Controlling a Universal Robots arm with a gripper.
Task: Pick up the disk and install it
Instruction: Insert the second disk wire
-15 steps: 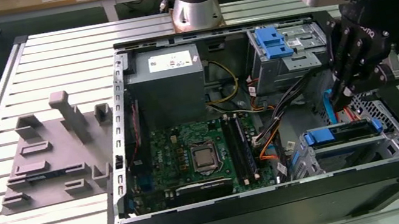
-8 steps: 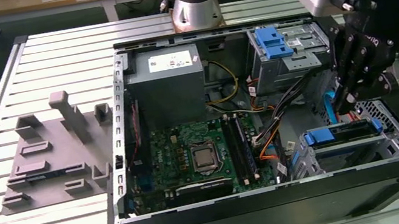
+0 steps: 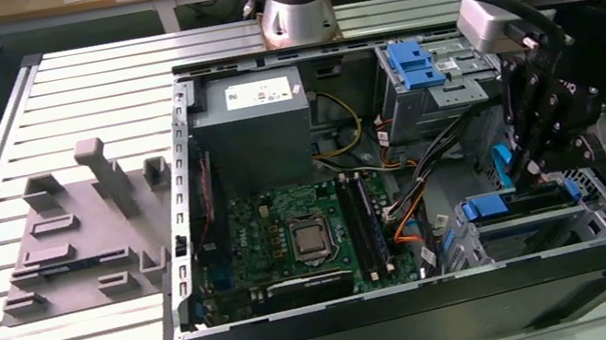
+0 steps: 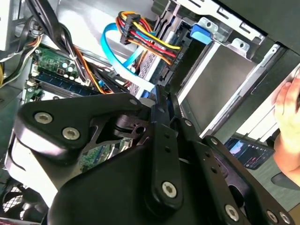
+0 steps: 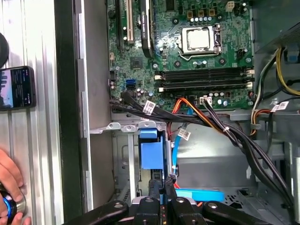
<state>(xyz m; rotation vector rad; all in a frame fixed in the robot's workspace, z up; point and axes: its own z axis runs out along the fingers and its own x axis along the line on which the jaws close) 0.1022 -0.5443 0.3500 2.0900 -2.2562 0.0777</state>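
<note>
The disk (image 3: 491,206) lies flat in the lower drive cage at the front corner of the open computer case, on the exterior view's right. Its blue caddy end (image 5: 152,157) faces the motherboard. My gripper (image 3: 538,173) hangs straight above that cage, its tips just over the disk's top edge. In both wrist views the two black fingers (image 4: 159,110) stand pressed together, and I see nothing between them. The gripper (image 5: 161,185) sits close behind the blue caddy end, beside a blue flat cable (image 5: 201,194).
Black, orange and blue cables (image 5: 211,122) cross between motherboard (image 3: 302,235) and cage. A second blue-fronted bay (image 3: 416,66) sits near the power supply. The grey slotted fixture block (image 3: 84,237) stands on the exterior view's left. A person's hand (image 5: 9,187) and a phone (image 5: 16,86) are beside the case.
</note>
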